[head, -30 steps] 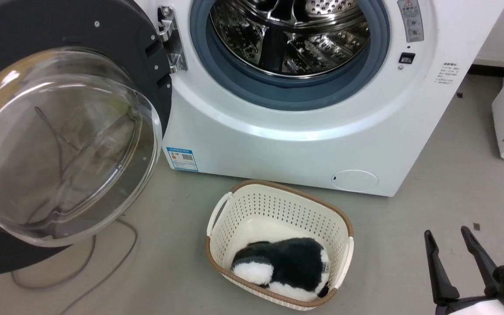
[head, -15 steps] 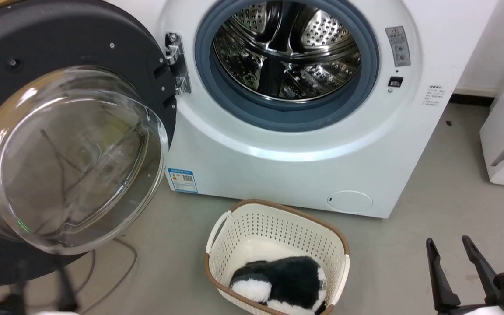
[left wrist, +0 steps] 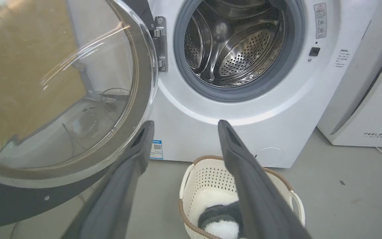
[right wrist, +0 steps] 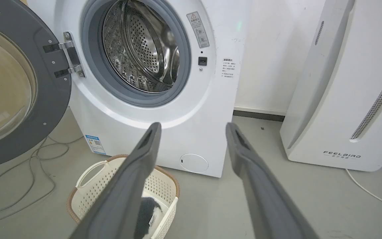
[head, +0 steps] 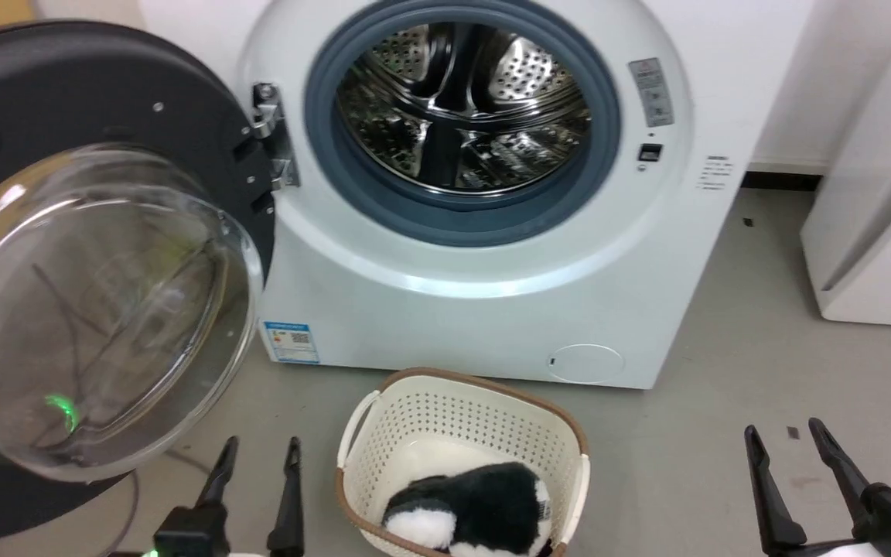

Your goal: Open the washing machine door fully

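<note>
Left of the drum (head: 453, 116), swung wide on its hinge (head: 271, 139): washing machine door (head: 66, 100), glass bowl (head: 90, 309) facing out. Looks nearly all the way back. Just below, left gripper (head: 260, 442), spread apart, holding nothing. Far right, right gripper (head: 782, 427), spread apart too, empty. For more swing, push softly on its far side, away from the hinge; keep off the basket (head: 445, 383) nearby.

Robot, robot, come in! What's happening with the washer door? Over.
Left gripper open, empty. Right gripper open, empty. Washing machine door swung wide, not held. Basket on floor, apart from door.
</note>
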Available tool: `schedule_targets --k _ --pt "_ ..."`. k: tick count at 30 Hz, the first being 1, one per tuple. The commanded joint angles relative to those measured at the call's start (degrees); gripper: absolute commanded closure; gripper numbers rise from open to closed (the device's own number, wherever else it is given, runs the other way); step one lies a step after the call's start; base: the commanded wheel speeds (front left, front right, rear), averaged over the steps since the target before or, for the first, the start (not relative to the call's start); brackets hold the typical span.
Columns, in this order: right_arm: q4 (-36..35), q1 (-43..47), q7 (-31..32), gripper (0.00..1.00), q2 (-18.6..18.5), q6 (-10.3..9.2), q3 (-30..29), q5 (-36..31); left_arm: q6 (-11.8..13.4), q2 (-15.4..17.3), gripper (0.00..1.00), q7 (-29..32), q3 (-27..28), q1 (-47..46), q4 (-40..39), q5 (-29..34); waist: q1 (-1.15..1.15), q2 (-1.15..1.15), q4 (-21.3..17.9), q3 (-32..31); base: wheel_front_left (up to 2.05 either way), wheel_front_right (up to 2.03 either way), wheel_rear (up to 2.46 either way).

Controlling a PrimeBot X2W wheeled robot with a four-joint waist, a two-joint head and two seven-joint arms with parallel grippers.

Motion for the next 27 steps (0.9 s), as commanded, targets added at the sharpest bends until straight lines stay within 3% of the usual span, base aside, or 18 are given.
schedule_targets --k 1,12,25,26,27 --pt "-0.4 0.9 0.2 0.0 0.2 0.29 0.0 -0.7 -0.4 -0.2 0.0 0.3 -0.5 -1.3 0.2 0.5 0.0 0.0 -1.1 -0.3 0.0 0.0 0.0" --pt "-1.1 2.3 1.2 0.0 0.2 0.29 -0.1 -1.3 -0.7 -0.2 0.0 1.3 -1.2 -3.7 2.3 -0.8 0.0 0.0 -4.4 -0.9 0.0 0.0 0.0" --pt "-0.9 2.0 0.7 0.0 0.2 0.29 0.1 -0.5 -0.1 -0.2 0.0 1.7 -1.6 -3.4 3.1 -1.6 0.0 0.0 -4.6 -0.6 0.0 0.0 0.0" --pt "-0.9 1.5 1.0 1.0 0.0 -0.03 0.0 -0.9 -0.3 -0.3 1.0 1.6 -1.6 -3.2 3.0 -1.5 0.0 0.0 -4.6 -0.6 0.0 0.0 0.0" --pt "-0.9 1.5 1.0 1.0 0.0 -0.04 0.0 -0.9 -0.3 -0.3 1.0 1.7 -1.6 -3.2 3.0 -1.5 0.0 0.0 -4.6 -0.6 0.0 0.0 0.0"
